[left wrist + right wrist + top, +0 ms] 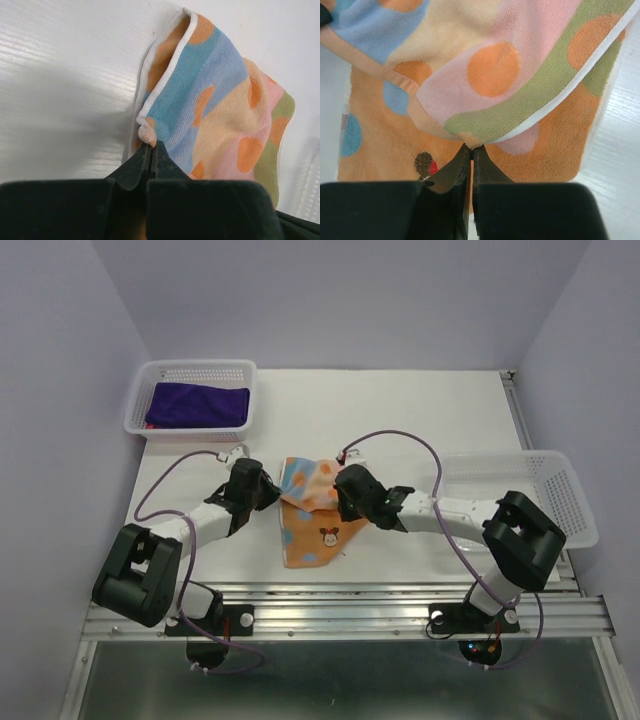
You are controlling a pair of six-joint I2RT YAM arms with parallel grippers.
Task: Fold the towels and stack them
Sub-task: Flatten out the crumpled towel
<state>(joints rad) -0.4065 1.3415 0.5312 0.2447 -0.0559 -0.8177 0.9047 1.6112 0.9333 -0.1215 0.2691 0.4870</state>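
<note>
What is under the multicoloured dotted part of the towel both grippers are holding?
Beneath the dotted part, the same towel's orange part with blue dots and a cartoon figure lies on the table. Its near part shows. Its far part is covered, so anything else there cannot be seen.

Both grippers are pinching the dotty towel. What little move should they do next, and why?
Probably lift both pinched corners up and toward the far side. The left gripper and right gripper are each shut on a corner of the patterned towel; its far part is lifted and curled over while the orange part lies flat, so the towel looks in need of opening out.
</note>
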